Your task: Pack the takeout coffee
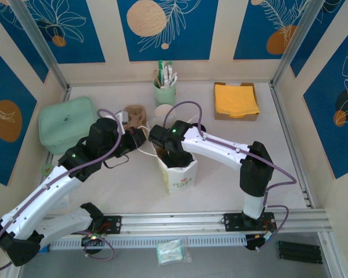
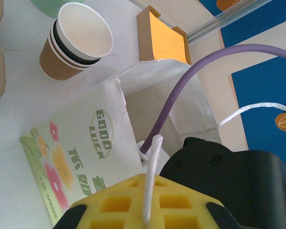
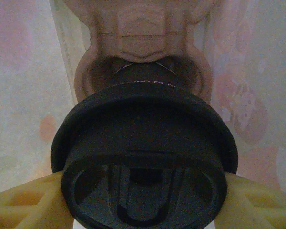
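The takeout coffee (image 3: 143, 157) shows as its round black lid seen from above; the cup body is hidden beneath it. My right gripper (image 3: 143, 207) is shut on it, a yellow finger (image 3: 24, 205) on each side, down inside the white paper bag (image 1: 178, 174). Below the coffee lies a brown pulp cup carrier (image 3: 143, 47) at the bag's bottom. My left gripper (image 2: 148, 212) is shut on the bag's white cord handle (image 2: 151, 176), beside the bag's left rim. In the top view the left gripper (image 1: 140, 139) sits just left of the right gripper (image 1: 165, 152).
Lidless nested paper cups (image 2: 78, 43) stand behind the bag. A box of orange napkins (image 1: 236, 101) is at the back right, and a green cup of utensils (image 1: 165, 90) at the back. A green lidded container (image 1: 66, 121) sits left, next to another pulp carrier (image 1: 134, 116).
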